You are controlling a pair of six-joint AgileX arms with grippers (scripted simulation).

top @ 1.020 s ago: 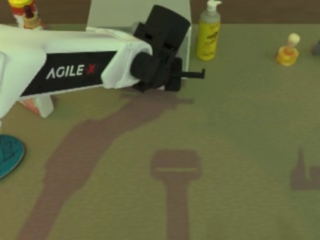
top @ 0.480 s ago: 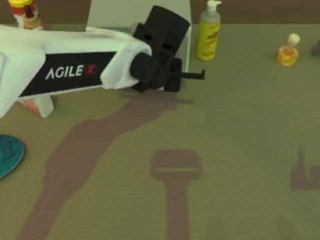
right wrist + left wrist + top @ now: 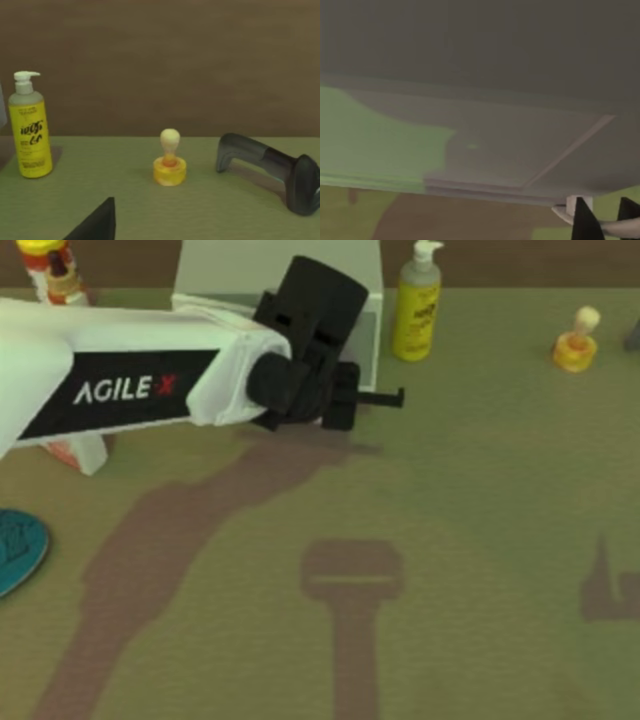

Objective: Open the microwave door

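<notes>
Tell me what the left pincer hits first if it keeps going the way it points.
Probably the microwave door: the left pincer is right at its edge, by the silver handle, though depth there is hard to judge.

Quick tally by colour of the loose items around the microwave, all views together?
Yellow: 2, pump bottle and stamp
Red and white: 2, bottle and carton, both partly hidden
Teal: 1, object at the table's left edge
Dark grey: 1, scanner
Total: 6
</notes>
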